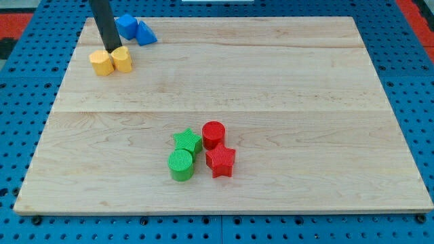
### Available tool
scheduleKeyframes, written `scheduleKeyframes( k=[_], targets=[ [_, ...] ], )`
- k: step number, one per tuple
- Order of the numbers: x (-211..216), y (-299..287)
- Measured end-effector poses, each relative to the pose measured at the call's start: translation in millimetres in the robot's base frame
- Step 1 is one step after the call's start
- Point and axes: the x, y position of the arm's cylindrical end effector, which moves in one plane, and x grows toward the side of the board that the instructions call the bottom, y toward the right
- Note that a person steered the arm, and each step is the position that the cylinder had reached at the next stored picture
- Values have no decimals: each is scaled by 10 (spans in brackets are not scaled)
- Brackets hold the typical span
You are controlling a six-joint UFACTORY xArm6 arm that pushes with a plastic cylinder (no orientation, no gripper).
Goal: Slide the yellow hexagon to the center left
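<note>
Two yellow blocks sit side by side at the view's top left of the wooden board (271,81). The left one (102,63) looks like the yellow hexagon. The right one (123,59) looks like a yellow heart. My tip (112,49) comes down from the view's top, just above the two yellow blocks, about over the gap between them. It looks to be touching their top edges.
Two blue blocks, a blue one of unclear shape (126,26) and a blue triangle (145,33), lie above and right of the yellow pair. Near the bottom middle a green star (187,141), a green cylinder (181,165), a red cylinder (213,134) and a red star (220,160) are clustered.
</note>
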Motion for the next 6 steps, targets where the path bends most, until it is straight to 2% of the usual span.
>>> scheduleKeyframes(
  k=[1,2,3,4,5,6],
  targets=[
    [122,-13],
    [154,451],
    [378,374],
    [233,-422],
    [345,-832],
    [435,-790]
  ],
)
